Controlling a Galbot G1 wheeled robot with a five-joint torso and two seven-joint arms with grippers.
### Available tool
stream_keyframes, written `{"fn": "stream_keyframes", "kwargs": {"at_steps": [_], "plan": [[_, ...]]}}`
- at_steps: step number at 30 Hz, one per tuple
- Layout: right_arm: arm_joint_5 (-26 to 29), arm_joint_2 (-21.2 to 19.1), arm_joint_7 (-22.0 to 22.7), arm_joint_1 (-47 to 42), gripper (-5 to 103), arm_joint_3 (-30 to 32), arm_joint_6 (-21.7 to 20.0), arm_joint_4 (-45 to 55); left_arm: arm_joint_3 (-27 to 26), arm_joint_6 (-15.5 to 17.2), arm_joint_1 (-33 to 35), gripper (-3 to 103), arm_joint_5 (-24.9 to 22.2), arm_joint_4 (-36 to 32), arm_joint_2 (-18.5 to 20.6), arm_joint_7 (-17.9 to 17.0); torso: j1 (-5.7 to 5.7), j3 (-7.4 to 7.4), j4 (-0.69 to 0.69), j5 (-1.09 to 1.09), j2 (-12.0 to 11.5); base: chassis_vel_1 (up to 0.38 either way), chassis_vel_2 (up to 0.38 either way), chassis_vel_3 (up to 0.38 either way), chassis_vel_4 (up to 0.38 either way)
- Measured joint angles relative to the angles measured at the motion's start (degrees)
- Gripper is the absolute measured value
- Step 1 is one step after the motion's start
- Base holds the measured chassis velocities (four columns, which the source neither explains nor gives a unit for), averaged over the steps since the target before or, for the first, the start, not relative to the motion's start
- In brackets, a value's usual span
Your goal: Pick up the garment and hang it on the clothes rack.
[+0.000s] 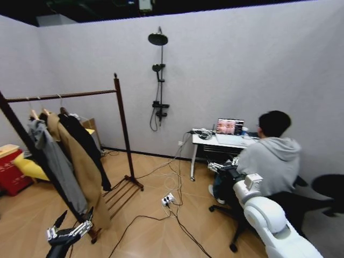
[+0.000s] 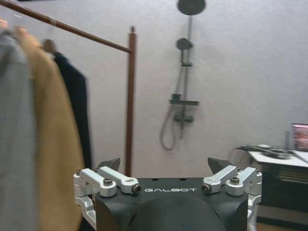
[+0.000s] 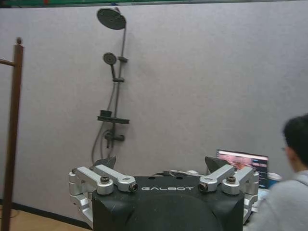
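- The clothes rack [image 1: 122, 134] stands at the robot's left, its top rail running between two dark wooden uprights, with a slatted shelf low near the floor
- The garment [image 1: 83, 142], a black jacket, hangs from the rail on a hanger; it is the item nearest the right upright, just beside a long tan coat [image 1: 75, 161], with a grey hooded top [image 1: 54, 161] on the coat's other side
- The left gripper [image 1: 70, 232] is held low at the robot's left, in front of the hanging clothes and level with the jacket; its fingers are spread apart with nothing between them, and the jacket is well clear of them
- In the left wrist view the black jacket [image 2: 74, 106] shows beyond the spread fingertips [image 2: 109, 164], untouched
- The right gripper [image 1: 221, 167] is raised at the robot's right, well apart from the rack; its fingers [image 3: 107, 162] also stand spread and hold nothing
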Motion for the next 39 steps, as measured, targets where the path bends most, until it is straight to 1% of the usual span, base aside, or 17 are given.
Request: {"fn": "stream_keyframes", "kwargs": {"at_steps": [1, 3, 4, 5, 6, 9, 13, 21, 22, 27, 29, 32, 33, 34, 36, 37, 39], "plan": [[-0.02, 0.07, -0.12, -0.06, 100, -0.08, 0.14, -0.04, 0.01, 0.0, -0.02, 100, 0.0, -0.01, 0.0, 0.05, 0.05, 0.02, -0.05, 0.04, -0.03, -0.204, -0.138, -0.106, -0.12], [-0.03, 0.1, -0.25, -0.12, 100, -0.11, 0.24, -0.1, 0.01, 0.0, -0.02, 100, 0.0, -0.01, 0.0, 0.06, 0.09, 0.04, -0.06, 0.1, -0.05, -0.204, -0.142, -0.106, -0.206], [-0.03, 0.12, -0.35, -0.17, 100, -0.13, 0.31, -0.13, 0.01, 0.0, -0.02, 100, 0.0, -0.01, 0.0, 0.06, 0.12, 0.05, 0.0, 0.05, -0.07, -0.204, -0.101, 0.01, -0.293], [-0.03, 0.12, -0.35, -0.17, 100, -0.13, 0.31, -0.13, 0.01, 0.0, -0.02, 100, 0.0, -0.01, 0.0, 0.06, 0.12, 0.05, 0.0, 0.05, -0.07, -0.204, -0.101, 0.01, -0.293], [-0.03, 0.14, -0.69, -0.32, 100, -0.11, 0.3, -0.13, 0.0, 0.0, -0.02, 100, 0.0, 0.0, 0.0, 0.02, 0.13, 0.04, 0.08, -0.02, -0.07, -0.174, -0.087, 0.031, -0.163], [0.02, 0.18, -0.96, -0.81, 100, 0.22, -0.18, -0.03, 0.0, 0.0, -0.01, 100, 0.0, 0.0, 0.0, 0.01, 0.12, 0.05, 0.04, 0.05, -0.07, -0.138, -0.088, 0.001, -0.084], [0.09, 0.19, -1.05, -1.28, 100, 0.66, -0.03, -0.31, 0.0, 0.0, -0.01, 100, 0.0, 0.0, 0.0, 0.02, 0.08, 0.02, 0.0, 0.02, -0.05, -0.1, -0.14, -0.197, -0.129], [0.22, -0.02, -1.33, -1.63, 100, 1.16, 0.87, -1.06, 0.0, 0.0, 0.0, 100, 0.0, 0.0, 0.0, 0.01, 0.06, 0.02, 0.03, 0.01, -0.05, -0.001, -0.202, -0.241, -0.043], [0.24, -0.06, -1.38, -1.66, 100, 1.19, 1.04, -1.19, 0.0, 0.0, 0.0, 100, 0.0, 0.0, 0.0, 0.02, 0.06, 0.02, 0.02, 0.05, -0.05, 0.025, -0.277, -0.251, 0.025], [0.3, -0.17, -1.64, -1.8, 100, 1.27, 1.59, -1.49, 0.01, 0.0, 0.0, 100, 0.0, 0.0, 0.0, 0.02, 0.06, 0.02, 0.01, 0.01, -0.04, 0.052, -0.332, -0.3, 0.071], [0.32, -0.18, -1.67, -1.84, 100, 1.22, 1.84, -1.73, 0.01, 0.01, -0.01, 100, 0.0, -0.01, 0.0, 0.05, 0.07, 0.03, -0.02, 0.06, -0.05, 0.136, -0.347, -0.371, 0.133], [0.33, -0.19, -1.95, -1.91, 100, 1.1, 2.27, -2.07, 0.01, 0.0, 0.0, 100, 0.0, 0.0, 0.0, 0.04, 0.05, 0.02, -0.01, -0.02, -0.03, 0.184, -0.378, -0.361, 0.173], [0.33, -0.19, -1.95, -1.91, 100, 1.1, 2.27, -2.07, 0.01, 0.0, 0.0, 100, 0.0, 0.0, 0.0, 0.04, 0.05, 0.02, -0.01, -0.02, -0.03, 0.199, -0.387, -0.353, 0.194], [0.33, -0.2, -2.11, -2.02, 100, 1.01, 2.47, -2.33, 0.01, 0.01, 0.0, 100, 0.0, -0.01, 0.0, 0.05, 0.05, 0.02, -0.02, 0.07, -0.03, 0.288, -0.334, -0.353, 0.261], [0.33, -0.19, -2.28, -2.11, 100, 0.91, 2.7, -2.58, 0.01, 0.0, 0.0, 100, 0.0, -0.01, 0.0, 0.05, 0.05, 0.02, 0.0, 0.06, -0.04, 0.291, -0.322, -0.379, 0.261], [0.32, -0.19, -2.39, -2.15, 100, 0.85, 2.87, -2.71, 0.0, 0.0, 0.0, 100, 0.0, 0.0, 0.0, 0.02, 0.05, 0.02, 0.01, -0.02, -0.03, 0.291, -0.322, -0.286, 0.303], [0.31, -0.21, -2.52, -2.16, 100, 0.76, 3.16, -2.96, 0.0, 0.0, 0.01, 100, 0.0, 0.0, 0.0, 0.02, 0.02, 0.0, 0.03, -0.01, -0.01, 0.323, -0.285, -0.27, 0.268]]}}
